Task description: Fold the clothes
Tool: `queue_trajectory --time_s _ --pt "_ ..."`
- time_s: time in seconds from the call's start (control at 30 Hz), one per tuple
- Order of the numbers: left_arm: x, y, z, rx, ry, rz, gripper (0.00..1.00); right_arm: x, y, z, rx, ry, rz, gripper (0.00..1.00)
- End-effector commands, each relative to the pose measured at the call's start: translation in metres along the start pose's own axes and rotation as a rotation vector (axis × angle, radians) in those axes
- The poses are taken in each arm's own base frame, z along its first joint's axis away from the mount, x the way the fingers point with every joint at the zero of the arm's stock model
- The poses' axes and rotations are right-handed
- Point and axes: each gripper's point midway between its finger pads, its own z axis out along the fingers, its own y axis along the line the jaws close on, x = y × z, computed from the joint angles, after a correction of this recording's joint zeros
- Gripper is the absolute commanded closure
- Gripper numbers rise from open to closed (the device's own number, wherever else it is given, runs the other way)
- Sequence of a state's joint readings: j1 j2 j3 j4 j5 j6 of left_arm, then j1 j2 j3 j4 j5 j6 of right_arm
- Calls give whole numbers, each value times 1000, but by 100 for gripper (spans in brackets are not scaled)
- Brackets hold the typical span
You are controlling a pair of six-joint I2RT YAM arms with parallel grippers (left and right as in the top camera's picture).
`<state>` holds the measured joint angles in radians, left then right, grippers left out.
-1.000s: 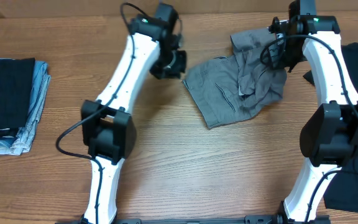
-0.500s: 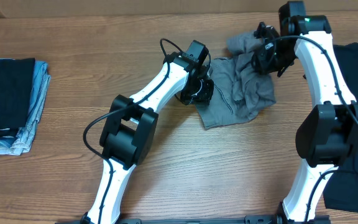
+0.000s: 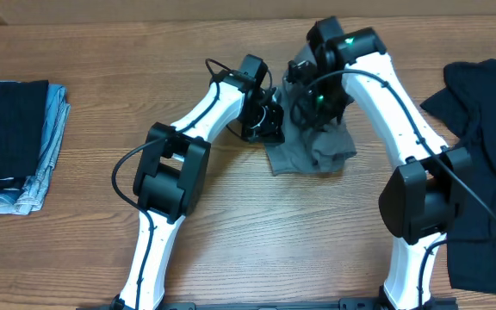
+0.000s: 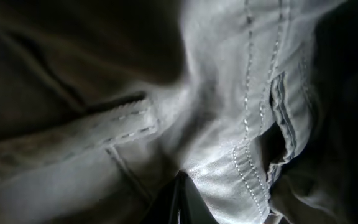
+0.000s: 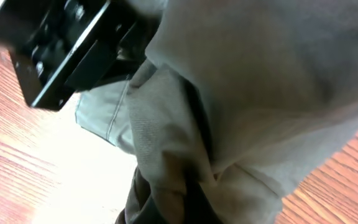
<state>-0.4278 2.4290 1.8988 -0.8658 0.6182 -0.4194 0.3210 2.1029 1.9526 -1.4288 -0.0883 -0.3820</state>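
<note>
The grey shorts point(image 3: 315, 153) lie bunched up at the back middle of the table, partly lifted. My left gripper point(image 3: 267, 122) is at their left edge. In the left wrist view its dark fingertips point(image 4: 180, 198) are shut, with stitched grey fabric point(image 4: 241, 112) filling the frame. My right gripper point(image 3: 313, 96) is over the top of the bunch. In the right wrist view the grey cloth point(image 5: 272, 93) drapes over its shut fingers, which are mostly hidden in folds point(image 5: 191, 193). A large black garment point(image 3: 482, 103) lies spread at the right.
A stack of folded dark and blue denim clothes point(image 3: 11, 142) sits at the left edge. The left gripper's black body point(image 5: 61, 56) shows close by in the right wrist view. Bare wooden table point(image 3: 257, 232) lies in front of the shorts.
The left gripper has swung right onto the shorts' left edge. The right gripper has carried the shorts' upper part to the left, and the garment is now bunched closer to the middle.
</note>
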Motion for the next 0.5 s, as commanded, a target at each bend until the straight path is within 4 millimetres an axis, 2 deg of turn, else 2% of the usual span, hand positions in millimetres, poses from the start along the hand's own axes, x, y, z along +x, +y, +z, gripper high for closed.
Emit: queue_trajectory --time_s 0.0,0.1,0.17,0.23,0.3,0.4,0.47 --pt "-10 53 13 -129 -16 -44 96 10 19 10 -25 16 -10 96" --pt "-12 51 13 -127 -23 -36 96 7 41 31 -74 13 -47 96" --pt "-13 51 11 -126 -24 -30 96 -3 52 31 -117 -28 -39 96" --pt "-14 44 2 -134 -17 0 96 -13 51 31 -108 -67 0 96" --pt "-19 38 -16 -180 -24 16 96 -19 49 30 -104 -88 24 96" --pt "-26 33 -63 -339 -60 33 96 -23 48 30 -102 -105 51 96" --pt "-30 39 -113 -513 -117 30 91 -24 49 30 -102 -106 52 96"
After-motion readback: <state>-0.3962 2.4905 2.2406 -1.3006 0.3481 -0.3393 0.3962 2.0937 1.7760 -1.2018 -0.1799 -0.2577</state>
